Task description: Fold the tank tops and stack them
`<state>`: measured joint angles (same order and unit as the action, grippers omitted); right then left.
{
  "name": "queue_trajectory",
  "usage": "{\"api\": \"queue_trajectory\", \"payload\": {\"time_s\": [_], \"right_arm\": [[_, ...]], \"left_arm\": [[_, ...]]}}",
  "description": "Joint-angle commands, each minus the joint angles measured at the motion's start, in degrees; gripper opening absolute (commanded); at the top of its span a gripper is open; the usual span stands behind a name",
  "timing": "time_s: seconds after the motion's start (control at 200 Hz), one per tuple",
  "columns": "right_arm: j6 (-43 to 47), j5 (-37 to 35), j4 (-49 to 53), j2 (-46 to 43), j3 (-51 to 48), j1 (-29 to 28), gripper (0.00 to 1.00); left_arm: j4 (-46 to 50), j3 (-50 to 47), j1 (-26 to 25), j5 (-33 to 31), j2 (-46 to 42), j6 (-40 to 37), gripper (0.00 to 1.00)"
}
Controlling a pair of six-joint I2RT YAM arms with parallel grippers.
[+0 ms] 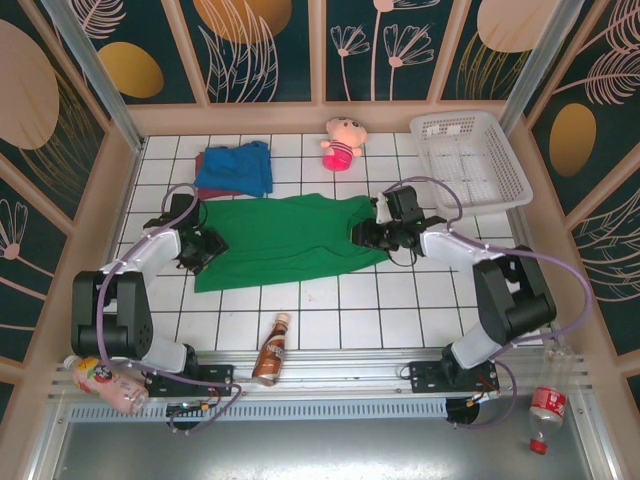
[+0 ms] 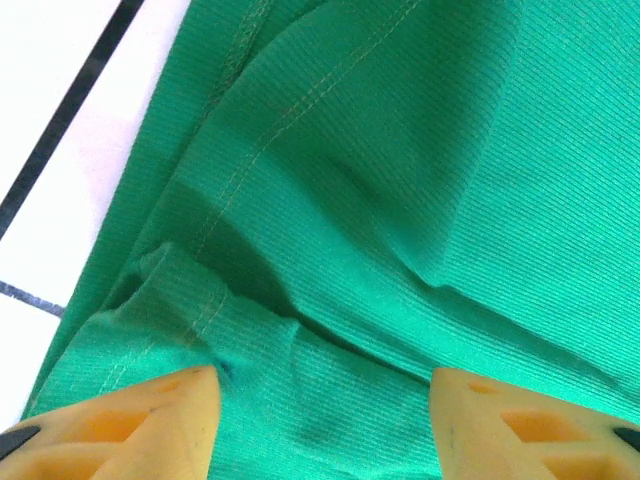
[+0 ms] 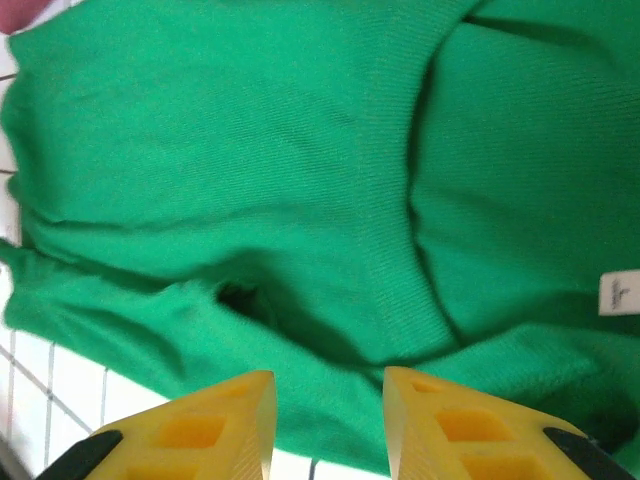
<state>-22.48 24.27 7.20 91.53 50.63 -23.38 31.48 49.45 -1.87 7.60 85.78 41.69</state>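
The green tank top (image 1: pixel 290 240) lies spread flat in the middle of the tiled table. Its white neck label (image 3: pixel 620 293) shows in the right wrist view. A blue tank top (image 1: pixel 238 165) lies folded at the back left, on top of a maroon one (image 1: pixel 205 162). My left gripper (image 1: pixel 203 247) is at the green top's left edge, open, its fingers wide apart over a stitched hem fold (image 2: pixel 325 400). My right gripper (image 1: pixel 366 235) is at the top's right edge, open with a narrower gap, and green cloth (image 3: pixel 250 150) lies between its fingertips (image 3: pixel 330 420).
A pink plush doll (image 1: pixel 342 143) sits at the back centre. A white basket (image 1: pixel 468 160) stands at the back right. A brown bottle (image 1: pixel 271 350) lies near the front edge. Two more bottles (image 1: pixel 105 380) (image 1: pixel 545 405) lie beside the arm bases.
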Motion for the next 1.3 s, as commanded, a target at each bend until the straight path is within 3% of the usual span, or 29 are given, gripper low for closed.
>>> {"api": "queue_trajectory", "payload": {"time_s": [0.0,0.235,0.395,0.55,0.695,0.841,0.996,1.296], "right_arm": [[3.2,-0.4,-3.0,3.8,-0.6,2.6,0.34],[3.9,-2.3,1.3,4.9,-5.1,4.5,0.33],[1.5,-5.8,6.3,1.8,-9.4,4.8,0.33],[-0.5,-9.3,12.0,-4.0,-13.5,6.5,0.33],[-1.4,-8.7,13.6,-9.5,-16.3,7.2,0.36],[2.2,-8.4,14.4,-13.1,-9.3,8.0,0.43],[12.5,-8.6,11.2,-10.1,0.5,8.4,0.52],[24.2,-9.0,6.2,2.6,11.7,9.8,0.58]], "left_arm": [[-2.7,-1.9,0.4,0.0,2.3,-3.0,0.58],[-2.6,-3.2,0.4,-4.7,5.9,-4.4,0.58],[-0.6,-5.8,0.1,-1.0,4.7,-3.3,0.58],[1.1,-8.1,-3.7,4.0,2.6,-1.4,0.58],[1.8,-9.1,-4.8,2.5,1.6,-0.5,0.59],[7.8,0.3,-4.8,-3.8,1.7,-4.0,0.59],[10.7,12.9,-4.8,-8.9,4.8,-9.5,0.60],[6.2,32.8,-4.6,-11.2,25.2,-18.9,0.60]]}}
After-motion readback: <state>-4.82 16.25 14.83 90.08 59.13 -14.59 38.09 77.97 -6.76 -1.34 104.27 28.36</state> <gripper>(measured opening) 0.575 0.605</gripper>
